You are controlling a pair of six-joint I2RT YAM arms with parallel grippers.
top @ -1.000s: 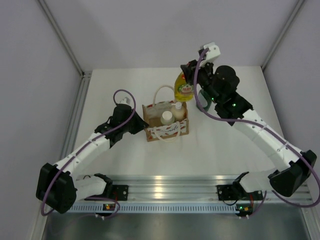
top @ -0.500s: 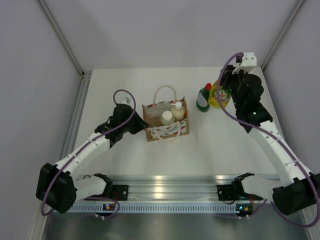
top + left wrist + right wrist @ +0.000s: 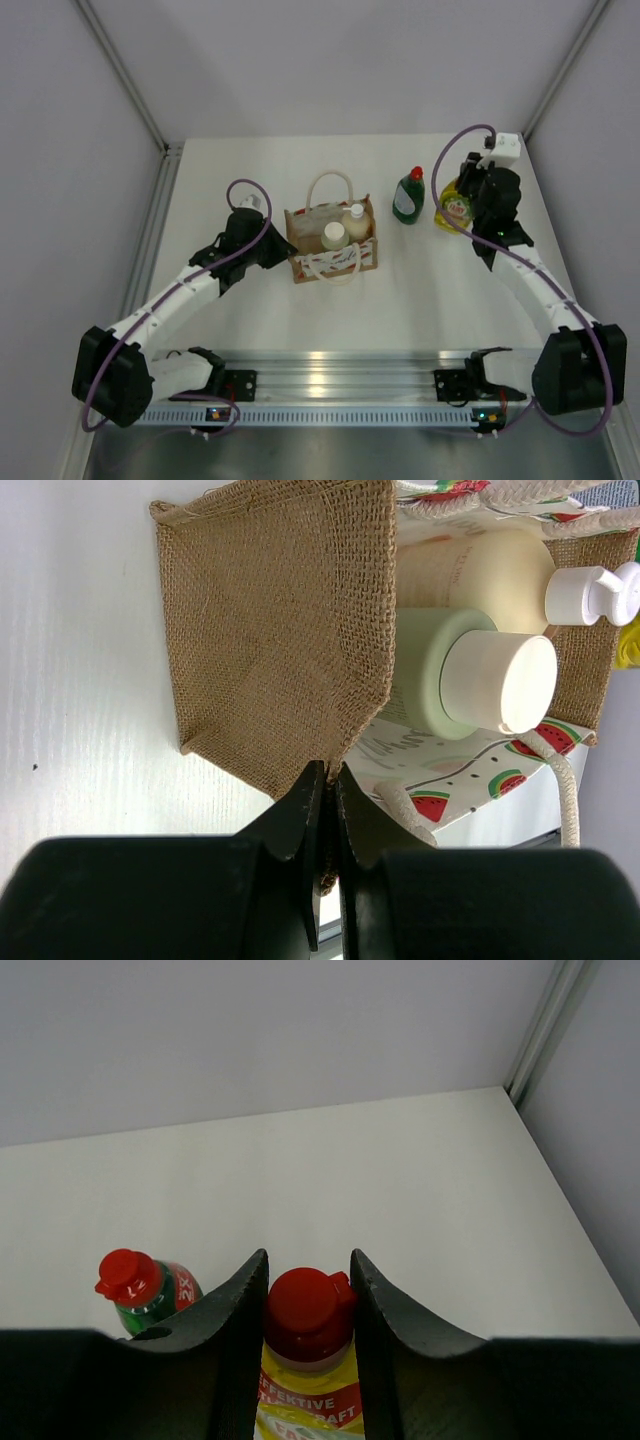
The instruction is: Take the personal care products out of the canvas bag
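Right tool (image 3: pixel 308 1265) is clamped on the yellow bottle (image 3: pixel 306 1400), with fingers (image 3: pixel 235 1310) pressed against both sides of its red cap. From the top camera I see that bottle upright in the upper right of the frame, near the far right corner of the table (image 3: pixel 430 290). I can't tell whether its base is touching the table.

Dark green bottle (image 3: pixel 408 196) stands upright on the table just left of the yellow one. There's a small gap between them and the tool isn't touching it.

Left tool (image 3: pixel 326 780) is pinched tight on the burlap edge of the canvas bag (image 3: pixel 270 630). In the top view that's the bag's left wall. The bag sits upright at frame centre, a small gap away from the green bottle, with its rope handles (image 3: pixel 560 775) flopped outward, away from the opening.

Two products are inside the bag: the pale green cylinder (image 3: pixel 430 670) with a white cap, and the cream pump bottle (image 3: pixel 490 565) right against it on the far side. Both are upright, toward the bag's right end in the top view.
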